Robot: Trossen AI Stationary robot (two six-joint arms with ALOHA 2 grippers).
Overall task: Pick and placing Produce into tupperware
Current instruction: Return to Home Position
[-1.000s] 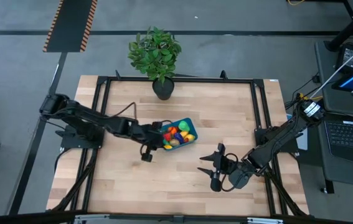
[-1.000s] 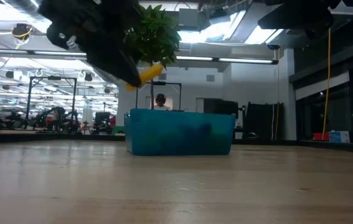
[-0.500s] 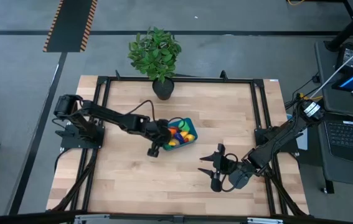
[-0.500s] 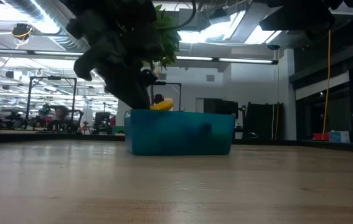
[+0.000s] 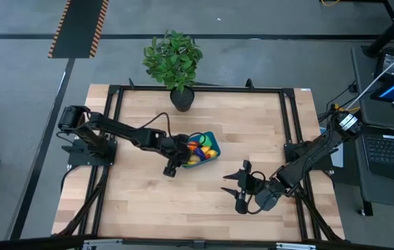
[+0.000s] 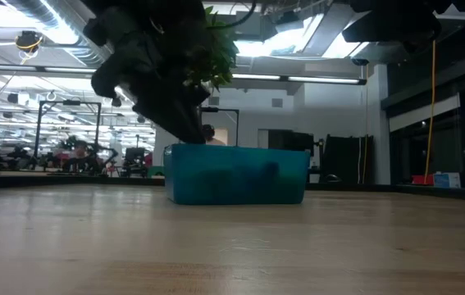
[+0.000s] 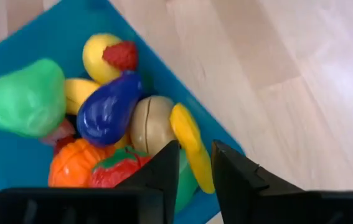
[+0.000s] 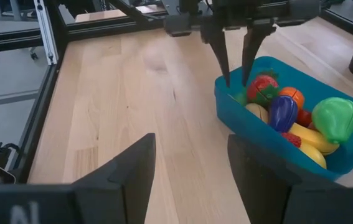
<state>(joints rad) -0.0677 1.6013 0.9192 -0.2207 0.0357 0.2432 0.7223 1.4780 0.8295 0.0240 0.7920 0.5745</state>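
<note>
Teal tupperware (image 6: 236, 174) upright, open-topped; produce (image 7: 111, 118) piled inside: green, purple, yellow, orange, red pieces.

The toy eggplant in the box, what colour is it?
The toy eggplant is deep blue-purple, clearest in the left wrist view.

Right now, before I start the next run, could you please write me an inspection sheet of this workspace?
Surface: wooden table, no toy seen lying outside the container.
Job's things: blue container near the middle, holding toy fruits, among them a green pear, a purple eggplant and a yellow piece.
Clutter: potted plant at the far edge.
Grippers: left gripper open, empty, over the container's end; right gripper open, empty, over bare wood, apart from the container.
Cables: dark cable loops above the left arm; pale cable runs to the right arm.
Surroundings: laptop on a stand to the right; striped floor marking beyond the table.
</note>
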